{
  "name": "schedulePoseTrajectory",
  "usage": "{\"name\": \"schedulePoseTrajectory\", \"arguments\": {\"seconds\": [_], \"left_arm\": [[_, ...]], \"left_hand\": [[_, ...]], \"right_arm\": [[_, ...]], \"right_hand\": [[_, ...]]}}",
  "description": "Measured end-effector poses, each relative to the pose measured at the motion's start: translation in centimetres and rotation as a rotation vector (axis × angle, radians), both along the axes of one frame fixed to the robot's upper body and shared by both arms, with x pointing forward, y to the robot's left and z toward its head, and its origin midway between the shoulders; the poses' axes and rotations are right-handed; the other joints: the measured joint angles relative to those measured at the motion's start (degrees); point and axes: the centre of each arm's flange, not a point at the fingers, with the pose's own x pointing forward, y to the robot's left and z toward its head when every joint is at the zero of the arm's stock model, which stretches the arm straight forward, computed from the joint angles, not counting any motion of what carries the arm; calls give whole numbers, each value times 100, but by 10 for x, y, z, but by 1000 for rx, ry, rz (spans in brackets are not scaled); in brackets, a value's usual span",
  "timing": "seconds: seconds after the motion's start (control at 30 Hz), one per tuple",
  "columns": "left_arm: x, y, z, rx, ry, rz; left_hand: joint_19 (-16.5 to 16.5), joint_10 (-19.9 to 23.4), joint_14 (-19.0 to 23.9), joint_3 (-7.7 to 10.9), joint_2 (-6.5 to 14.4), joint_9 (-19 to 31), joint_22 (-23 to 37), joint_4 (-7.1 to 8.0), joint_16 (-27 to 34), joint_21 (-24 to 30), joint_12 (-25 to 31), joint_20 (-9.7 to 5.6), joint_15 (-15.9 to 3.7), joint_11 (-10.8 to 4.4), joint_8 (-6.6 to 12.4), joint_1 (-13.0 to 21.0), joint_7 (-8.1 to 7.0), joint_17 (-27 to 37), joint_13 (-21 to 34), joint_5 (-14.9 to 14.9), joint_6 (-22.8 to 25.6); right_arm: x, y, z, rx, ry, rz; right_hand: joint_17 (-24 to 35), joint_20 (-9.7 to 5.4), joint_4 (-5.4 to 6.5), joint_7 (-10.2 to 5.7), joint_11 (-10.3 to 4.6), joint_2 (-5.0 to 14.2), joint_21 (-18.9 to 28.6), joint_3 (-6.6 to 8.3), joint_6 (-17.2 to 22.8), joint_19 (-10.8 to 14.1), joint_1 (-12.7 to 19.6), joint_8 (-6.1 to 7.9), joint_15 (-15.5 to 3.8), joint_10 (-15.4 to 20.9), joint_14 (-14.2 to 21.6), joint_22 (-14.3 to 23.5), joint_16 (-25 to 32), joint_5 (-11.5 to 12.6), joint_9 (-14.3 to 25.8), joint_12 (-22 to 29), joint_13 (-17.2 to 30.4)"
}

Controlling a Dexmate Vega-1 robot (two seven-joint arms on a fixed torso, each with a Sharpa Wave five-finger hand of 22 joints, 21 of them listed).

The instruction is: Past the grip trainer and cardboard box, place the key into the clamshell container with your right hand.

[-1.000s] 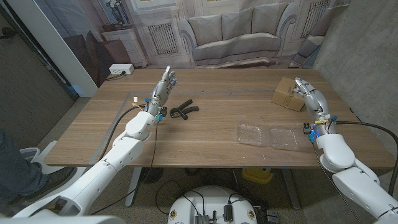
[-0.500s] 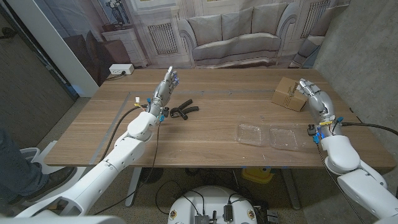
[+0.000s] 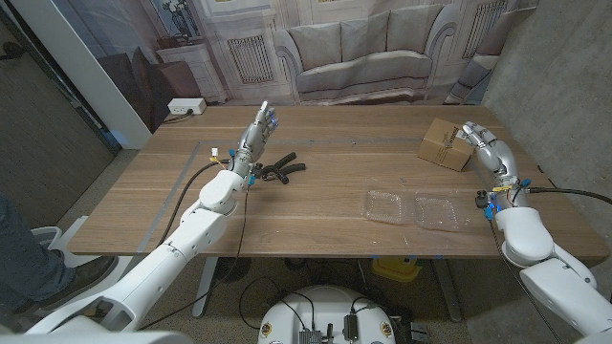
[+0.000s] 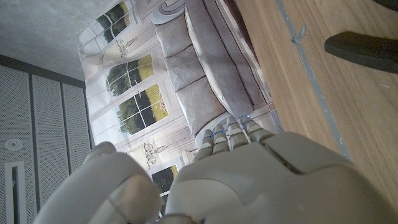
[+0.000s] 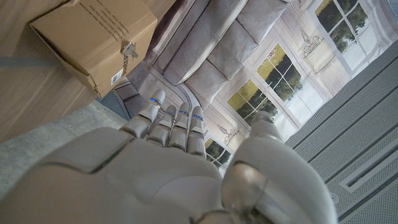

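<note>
A small silver key [image 5: 129, 48] lies on top of the brown cardboard box [image 3: 444, 143], which stands at the table's far right. My right hand [image 3: 483, 145] is raised just to the right of the box with its fingers partly bent, and it holds nothing. The clear clamshell container [image 3: 416, 208] lies open nearer the front edge, left of my right arm. A black grip trainer [image 3: 280, 169] lies left of centre. Beside it my left hand [image 3: 256, 130] points up and is empty. The wrist views show my right hand [image 5: 155, 168], the box [image 5: 93, 37], my left hand [image 4: 249, 180] and the trainer [image 4: 364, 46].
A grey tape line [image 3: 182, 191] runs along the wooden table's [image 3: 325, 229] left part. Behind the table hangs a printed backdrop of a sofa. A white power strip [image 3: 186, 106] lies on the table at the far left. A person's leg [image 3: 24, 253] shows at the left edge.
My right hand has drawn to the right, from over the box's edge to beside it. My left hand has shifted slightly to the right.
</note>
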Motion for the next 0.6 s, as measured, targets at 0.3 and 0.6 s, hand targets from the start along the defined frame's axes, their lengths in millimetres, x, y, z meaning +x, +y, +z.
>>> {"name": "schedulePoseTrajectory", "arguments": {"seconds": [0.3,0.6], "left_arm": [[3,-2,0,-3,0,-2],[2,-3,1,-8,-4,-4]], "left_hand": [[0,0,0,0,0,0,0,0,0,0,0,0,0,0,0,0,0,0,0,0,0],[0,47,15,0,24,0,0,0,0,0,0,0,15,2,0,24,0,0,0,0,0]], "right_arm": [[2,-3,4,-25,8,-50],[2,-1,8,-64,16,-99]], "right_hand": [[0,31,-47,0,-22,17,-29,-1,0,31,18,0,-30,22,31,0,0,0,0,0,0],[0,1,-47,-30,-41,22,-29,-1,30,62,24,0,-30,40,30,0,0,0,0,0,0]]}}
